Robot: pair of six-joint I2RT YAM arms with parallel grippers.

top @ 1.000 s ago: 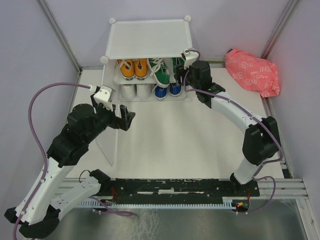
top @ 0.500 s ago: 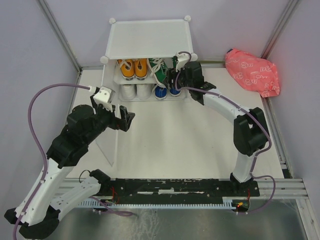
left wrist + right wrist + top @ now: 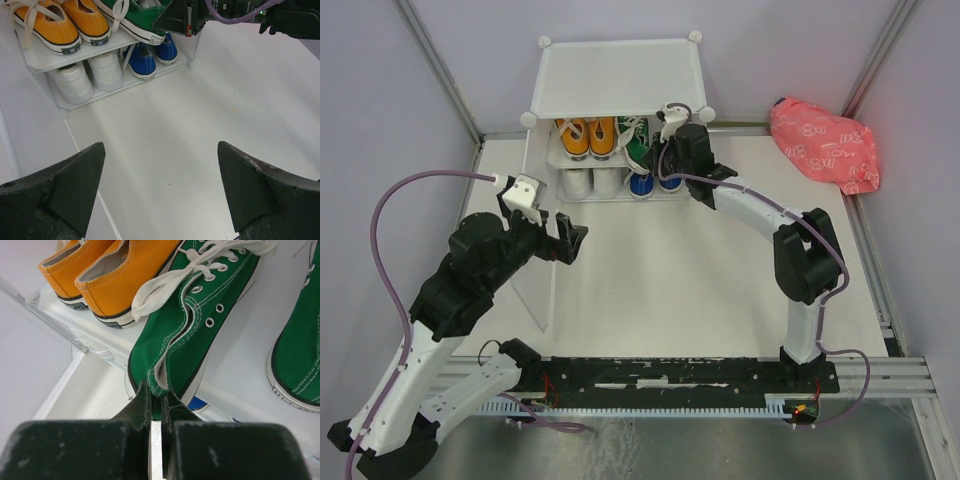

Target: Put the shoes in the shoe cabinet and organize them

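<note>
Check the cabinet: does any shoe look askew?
Yes. The green shoe beside the orange pair lies slanted on the upper shelf, its heel seemingly overhanging the front edge, pinched by the right tool.

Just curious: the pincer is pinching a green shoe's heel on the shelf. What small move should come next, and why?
Probably push the green shoe deeper and straighten it: the right pincer is shut on its heel rim, the heel seems to overhang the shelf edge, and it lies askew.
</note>
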